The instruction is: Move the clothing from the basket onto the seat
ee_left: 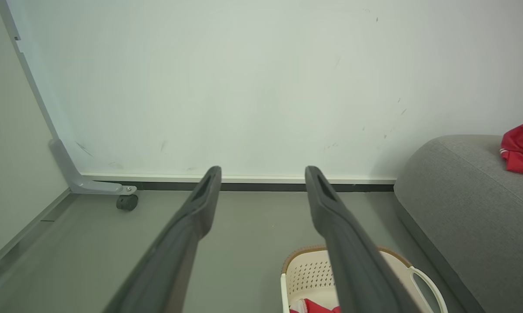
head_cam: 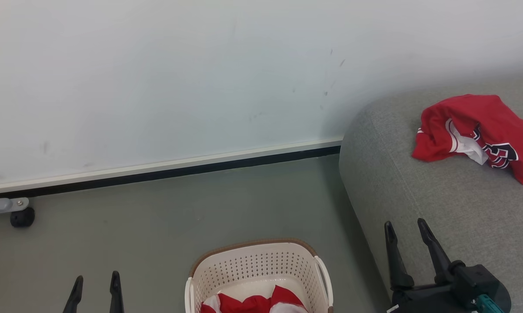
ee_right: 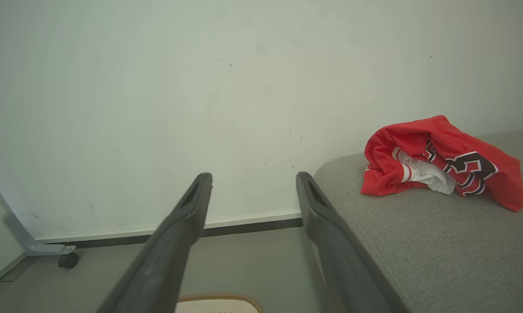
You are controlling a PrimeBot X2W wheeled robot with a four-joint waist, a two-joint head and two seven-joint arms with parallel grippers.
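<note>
One piece of red clothing (head_cam: 474,132) with white trim and a dark emblem lies crumpled on the grey seat (head_cam: 439,195) at the right, the same clothing (ee_right: 439,161) showing in the right wrist view. More red clothing (head_cam: 252,303) lies inside the cream perforated basket (head_cam: 257,265) on the floor at bottom centre. My right gripper (head_cam: 407,228) is open and empty over the seat's front edge, short of the garment. Left of the basket, my left gripper (head_cam: 97,280) stands open and empty; in its wrist view the basket (ee_left: 304,274) sits below its fingers.
A pale wall with a dark skirting strip (head_cam: 165,171) runs behind the grey floor (head_cam: 157,226). A grey frame leg on a black caster (head_cam: 22,216) stands at the far left by the wall.
</note>
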